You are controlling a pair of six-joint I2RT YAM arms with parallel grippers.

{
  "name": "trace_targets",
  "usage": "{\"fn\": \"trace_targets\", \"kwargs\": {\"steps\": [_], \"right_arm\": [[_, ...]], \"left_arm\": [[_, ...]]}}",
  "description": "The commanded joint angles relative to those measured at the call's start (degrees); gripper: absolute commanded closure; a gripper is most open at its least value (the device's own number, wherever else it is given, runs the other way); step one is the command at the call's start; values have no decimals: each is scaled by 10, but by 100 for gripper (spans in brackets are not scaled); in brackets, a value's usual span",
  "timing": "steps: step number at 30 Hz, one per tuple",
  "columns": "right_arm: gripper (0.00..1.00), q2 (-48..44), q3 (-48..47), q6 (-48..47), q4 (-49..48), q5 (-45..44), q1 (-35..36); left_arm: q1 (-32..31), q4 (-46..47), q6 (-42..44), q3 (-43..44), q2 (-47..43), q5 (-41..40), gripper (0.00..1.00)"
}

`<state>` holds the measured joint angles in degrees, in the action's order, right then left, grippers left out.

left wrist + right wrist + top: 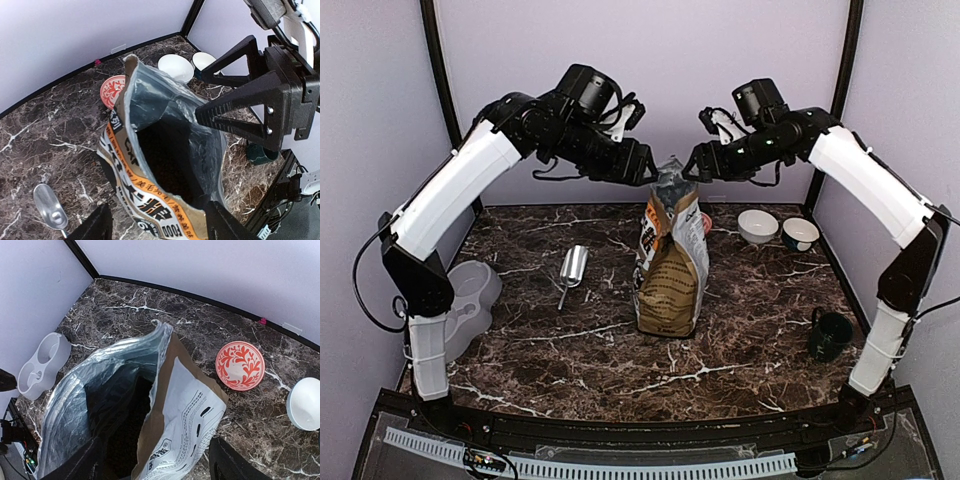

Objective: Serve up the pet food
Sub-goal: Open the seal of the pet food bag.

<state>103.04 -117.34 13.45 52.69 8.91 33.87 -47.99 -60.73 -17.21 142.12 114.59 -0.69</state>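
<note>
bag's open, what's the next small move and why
Probably close the left pincer on the bag's top edge again, to spread the mouth wider: the brown-and-orange printed bag stands open, this pincer and the right pincer are open at its top, and the scoop lies untouched left of it.

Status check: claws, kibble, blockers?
Both open over the bag: left claw, right claw. Dim pet food inside; double bowl empty. Nothing blocking; scoop beside bag.

Glossy marble-look table [760, 330], shiny metal scoop [573, 268], foil-lined paper bag [670, 285], matt plastic bowl [470, 295]
</note>
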Motion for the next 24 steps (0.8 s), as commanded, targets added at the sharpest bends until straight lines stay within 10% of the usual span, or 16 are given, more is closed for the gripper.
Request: {"fn": "trace_targets", "kwargs": {"steps": [1, 10, 14, 16, 24], "right_arm": [[27, -40, 41, 12, -54, 18, 2], [32, -80, 131, 17, -92, 29, 4], [42, -91, 150, 17, -102, 41, 4], [54, -92, 153, 16, -103, 48, 6], [100, -76, 104, 1, -76, 30, 24]], "left_arm": [[-12, 33, -53, -4, 23, 28, 34], [-13, 46, -84, -3, 58, 34, 55], [-13, 44, -89, -1, 70, 47, 84], [-13, 41, -90, 5, 71, 48, 100], [-13, 3, -62, 81, 55, 4, 100]]}}
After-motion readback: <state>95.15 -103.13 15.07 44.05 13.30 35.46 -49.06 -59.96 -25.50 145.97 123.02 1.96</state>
